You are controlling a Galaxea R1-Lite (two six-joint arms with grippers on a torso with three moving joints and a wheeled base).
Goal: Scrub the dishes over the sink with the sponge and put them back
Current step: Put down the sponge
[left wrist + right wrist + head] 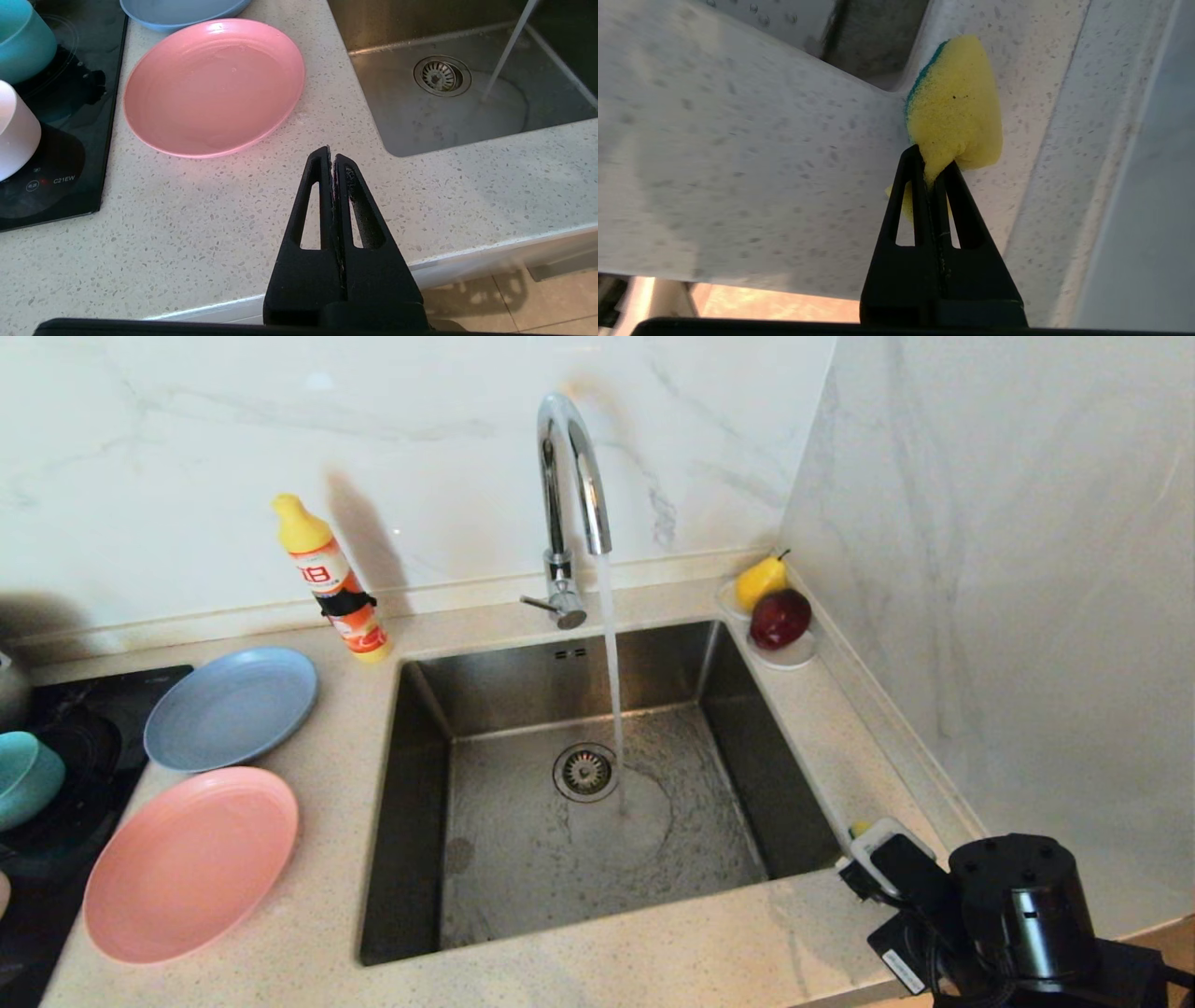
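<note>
The hob bears the marking "C21EW" beside small control icons. The bottle carries a red-and-white label whose characters cannot be made out.

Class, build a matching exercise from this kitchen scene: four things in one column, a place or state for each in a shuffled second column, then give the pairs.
Things
1. sponge
2. pink plate
3. tap
4. left gripper

Places or states
A. running water into the sink
B. pinched in the right gripper
C. shut and empty, above the counter
D. lying left of the sink

Pairs: 1-B, 2-D, 3-A, 4-C
</note>
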